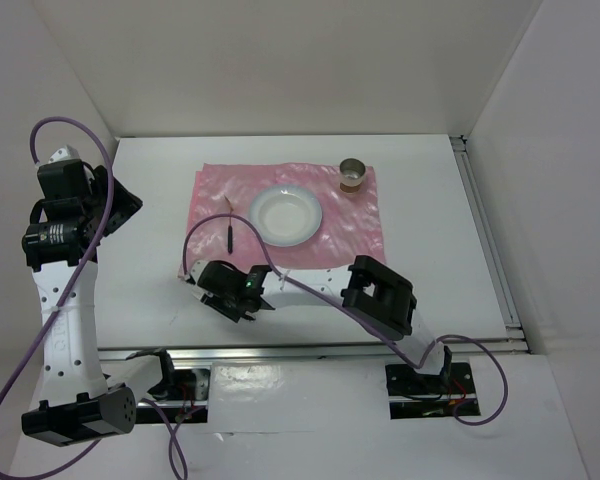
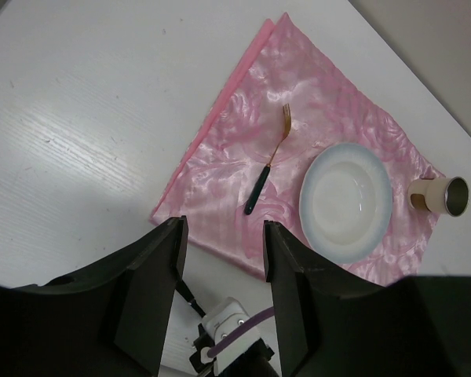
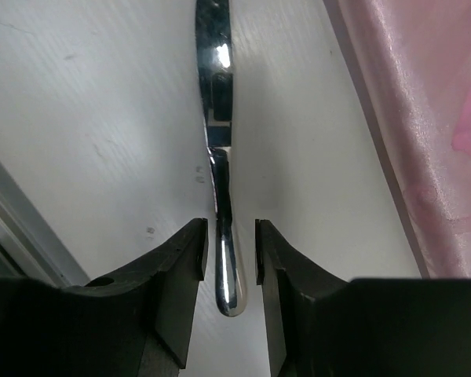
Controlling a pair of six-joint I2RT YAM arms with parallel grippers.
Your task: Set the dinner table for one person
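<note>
A pink shiny cloth (image 1: 285, 205) lies on the white dinner table (image 1: 430, 250). On it are a white plate (image 1: 286, 213), a dark-handled fork (image 1: 227, 225) left of the plate, and a metal cup (image 1: 353, 176) at the back right corner. A shiny metal knife (image 3: 220, 157) lies on the bare table just off the cloth's edge (image 3: 424, 118). My right gripper (image 3: 229, 239) is low over it, jaws open and straddling the handle end with a small gap on each side. It also shows in the top view (image 1: 188, 275). My left gripper (image 2: 224, 228) is open, empty and raised at the left.
White walls (image 1: 540, 120) close the table at the back and sides. A metal rail (image 1: 360, 349) runs along the front edge, close to my right wrist. The right wrist's white camera block (image 2: 228, 334) and purple cable (image 1: 195, 235) show below my left gripper.
</note>
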